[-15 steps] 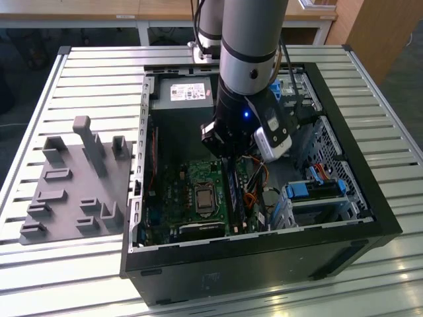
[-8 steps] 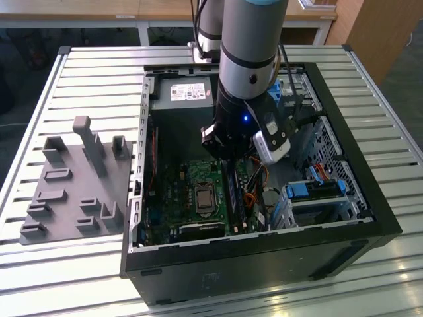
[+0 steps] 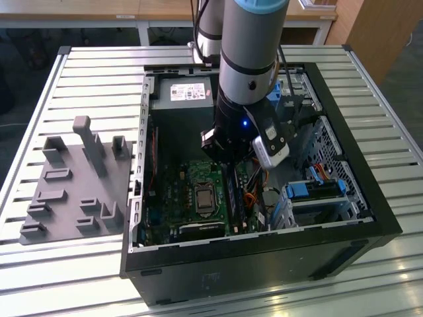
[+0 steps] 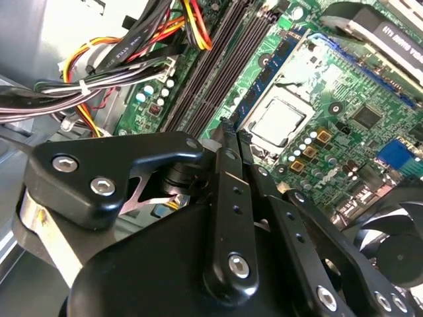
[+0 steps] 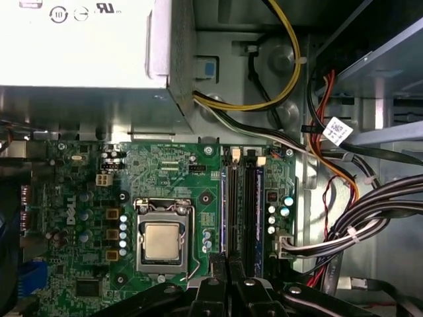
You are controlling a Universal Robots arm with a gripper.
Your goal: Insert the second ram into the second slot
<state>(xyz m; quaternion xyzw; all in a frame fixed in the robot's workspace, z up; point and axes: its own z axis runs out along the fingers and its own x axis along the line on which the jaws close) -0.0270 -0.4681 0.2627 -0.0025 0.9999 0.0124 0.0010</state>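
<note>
Your gripper [image 5: 221,281] hovers over the memory slots [image 5: 242,205] beside the CPU socket [image 5: 163,238], fingers nearly together, holding the second ram. The second ram [image 5: 258,211] still has to be inserted.

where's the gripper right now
In the exterior view the gripper is inside the open computer case, low over the memory slots, which lie just to the exterior view's right of the processor socket.

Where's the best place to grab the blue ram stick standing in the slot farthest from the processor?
Probably pinch the ram stick across its flat faces at mid-length, coming straight down: it stands on edge, only its top edge exposed.
</note>
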